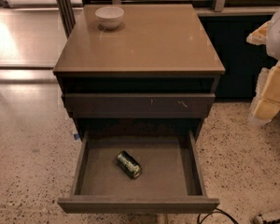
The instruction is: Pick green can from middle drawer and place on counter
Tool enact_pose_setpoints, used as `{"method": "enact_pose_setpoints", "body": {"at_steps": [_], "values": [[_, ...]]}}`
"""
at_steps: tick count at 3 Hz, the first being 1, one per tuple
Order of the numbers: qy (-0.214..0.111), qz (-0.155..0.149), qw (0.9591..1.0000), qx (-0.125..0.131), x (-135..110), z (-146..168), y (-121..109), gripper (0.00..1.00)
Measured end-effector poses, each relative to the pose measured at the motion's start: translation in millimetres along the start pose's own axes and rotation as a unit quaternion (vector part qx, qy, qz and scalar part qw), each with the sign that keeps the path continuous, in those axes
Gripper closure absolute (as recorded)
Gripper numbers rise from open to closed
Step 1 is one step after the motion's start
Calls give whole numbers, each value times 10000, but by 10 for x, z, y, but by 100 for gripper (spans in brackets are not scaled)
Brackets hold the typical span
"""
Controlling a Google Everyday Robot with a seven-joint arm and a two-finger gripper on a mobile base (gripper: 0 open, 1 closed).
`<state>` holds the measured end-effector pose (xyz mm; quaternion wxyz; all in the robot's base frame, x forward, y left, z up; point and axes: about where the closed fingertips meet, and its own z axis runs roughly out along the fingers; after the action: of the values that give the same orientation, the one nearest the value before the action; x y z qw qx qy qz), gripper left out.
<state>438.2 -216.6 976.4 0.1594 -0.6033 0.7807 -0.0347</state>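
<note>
The green can (129, 164) lies on its side, turned diagonally, on the flat grey inside of the middle drawer (137, 204). The drawer is pulled fully open at the bottom of the view. Above it is the glossy tan counter (149, 41) on top of the dark cabinet. My gripper (269, 90), white and pale yellow, hangs at the right edge of the view. It is beside the cabinet, well to the right of the can and above drawer level, and it touches nothing.
A white bowl (109, 17) stands at the counter's back left. The drawer front with pale scratch marks (137, 105) sits closed above the open drawer. Speckled floor (28, 157) surrounds the cabinet. A dark cable (214, 216) lies at the lower right.
</note>
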Motion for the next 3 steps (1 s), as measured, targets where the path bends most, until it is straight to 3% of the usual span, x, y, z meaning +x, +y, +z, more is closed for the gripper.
{"method": "enact_pose_setpoints", "body": {"at_steps": [1,2,3], "values": [[-30,-54,10000,58,-57,37,32,0],[-226,-85,9997,-11,-173,371,108,0],[-653,-286,9974,-95,-341,1038,267,0]]}}
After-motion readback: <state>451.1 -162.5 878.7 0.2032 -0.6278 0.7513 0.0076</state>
